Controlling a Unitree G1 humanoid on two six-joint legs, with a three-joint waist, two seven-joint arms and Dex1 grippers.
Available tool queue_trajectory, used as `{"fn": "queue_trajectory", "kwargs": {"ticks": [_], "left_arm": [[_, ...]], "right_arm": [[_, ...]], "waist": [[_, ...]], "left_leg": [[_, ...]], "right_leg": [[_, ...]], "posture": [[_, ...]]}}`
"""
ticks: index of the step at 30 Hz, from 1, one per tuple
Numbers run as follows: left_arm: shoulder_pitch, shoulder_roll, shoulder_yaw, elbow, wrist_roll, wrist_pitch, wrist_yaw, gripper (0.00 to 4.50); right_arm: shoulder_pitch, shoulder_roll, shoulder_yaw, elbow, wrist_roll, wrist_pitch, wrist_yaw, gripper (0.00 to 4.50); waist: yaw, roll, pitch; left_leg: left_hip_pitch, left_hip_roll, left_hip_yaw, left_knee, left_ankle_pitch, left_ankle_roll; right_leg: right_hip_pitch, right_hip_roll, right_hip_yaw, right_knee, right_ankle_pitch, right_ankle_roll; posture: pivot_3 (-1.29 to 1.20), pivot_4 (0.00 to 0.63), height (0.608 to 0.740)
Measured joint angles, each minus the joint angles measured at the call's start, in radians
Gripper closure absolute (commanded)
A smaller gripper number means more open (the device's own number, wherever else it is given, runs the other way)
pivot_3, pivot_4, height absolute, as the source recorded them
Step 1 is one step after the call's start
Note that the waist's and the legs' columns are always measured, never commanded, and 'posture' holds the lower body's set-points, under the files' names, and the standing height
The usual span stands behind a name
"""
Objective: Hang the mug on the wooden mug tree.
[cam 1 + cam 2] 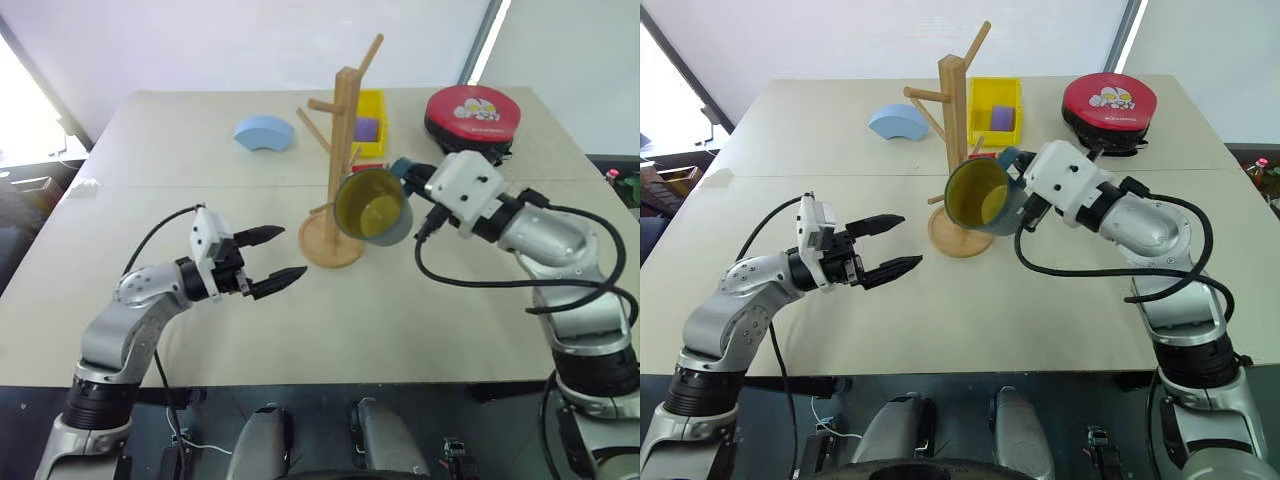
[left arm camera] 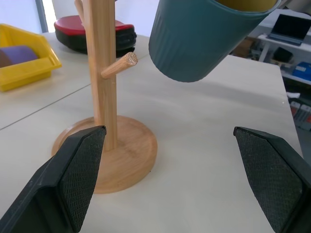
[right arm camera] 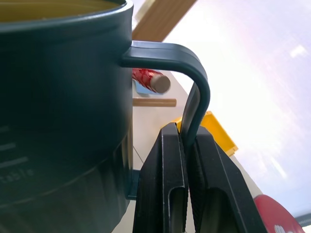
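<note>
Nearest, the left gripper [image 1: 273, 261] hangs over the table [image 1: 400, 320] with its jaws spread wide and empty, pointing toward the wooden mug tree [image 1: 342, 150]. The right gripper [image 3: 188, 145] is clamped on the handle of the mug [image 1: 372, 206] — held in the air, tipped on its side, its yellow inside facing the camera, just beside the tree's post. Farther back lie a light blue curved block [image 1: 264, 132], a yellow bin [image 1: 369, 122] and a red round case [image 1: 472, 112].

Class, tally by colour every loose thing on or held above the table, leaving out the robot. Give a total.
Blue: 2, mug, curved block
Wood: 1, mug tree
Yellow: 1, bin
Purple: 1, block
Red: 1, round case
Total: 6
</note>
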Motion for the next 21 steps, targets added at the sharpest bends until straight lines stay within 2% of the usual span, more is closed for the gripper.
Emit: {"fn": "queue_trajectory", "kwargs": {"ticks": [6,21], "left_arm": [[-0.017,0.009,0.048,0.0,-0.036,0.017,0.004,0.0],[-0.05,0.001,0.076,-0.033,-0.126,0.058,0.055,0.0]], "right_arm": [[-0.078,0.0,0.03,0.029,-0.008,0.031,0.013,4.44],[-0.183,0.02,0.147,0.134,-0.062,0.067,0.036,4.44]], "waist": [[0.0,0.0,0.0],[-0.001,0.0,0.0]], "left_leg": [[0.0,0.0,0.0,0.0,0.0,0.0],[0.0,-0.001,0.0,0.0,0.0,0.0]], "right_leg": [[0.0,0.0,0.0,0.0,0.0,0.0],[0.0,-0.002,-0.001,0.0,0.001,0.001]], "posture": [[0.0,0.15,0.735],[0.0,0.15,0.735]]}}
